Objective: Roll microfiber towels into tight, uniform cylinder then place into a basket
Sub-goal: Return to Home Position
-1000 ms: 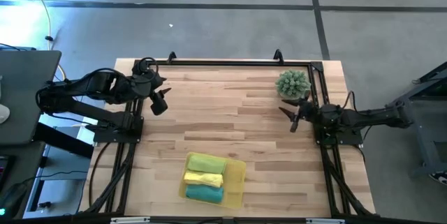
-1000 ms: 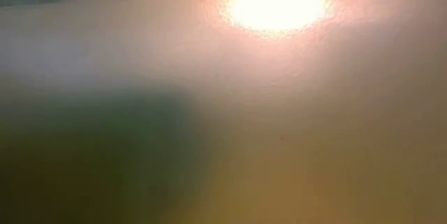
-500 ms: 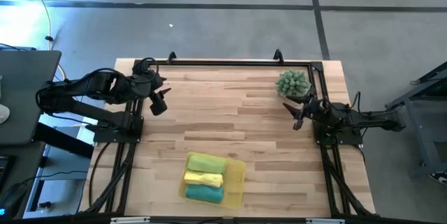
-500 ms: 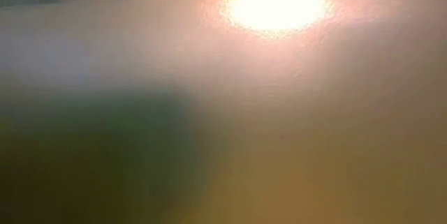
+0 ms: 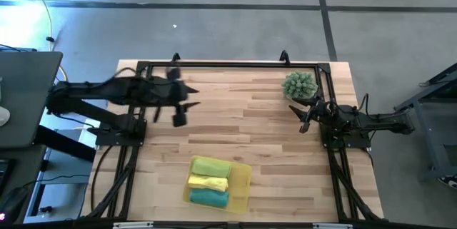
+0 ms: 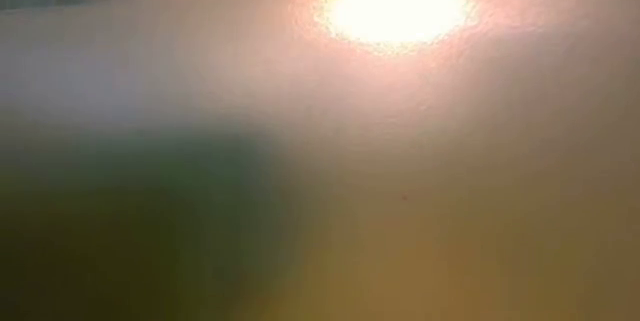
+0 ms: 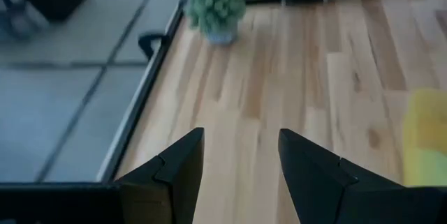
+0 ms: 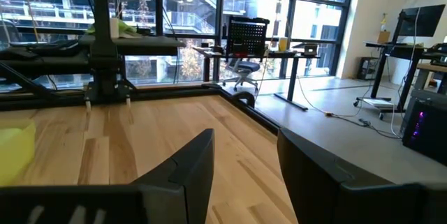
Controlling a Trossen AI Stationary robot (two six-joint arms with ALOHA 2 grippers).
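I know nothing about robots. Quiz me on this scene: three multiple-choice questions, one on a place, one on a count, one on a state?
1. Where is the spiky green plant? A) on the floor B) close to the right end effector C) in the table's middle
2. How many towels lie in the basket? A) one B) two C) three
3. The left end effector is: A) open and empty B) shut on a towel C) shut on the plant
Answers: 1 B, it stands right beside it. 2 C, lime green towel, yellow towel, teal towel. 3 A, only bare wood shows between its fingers.
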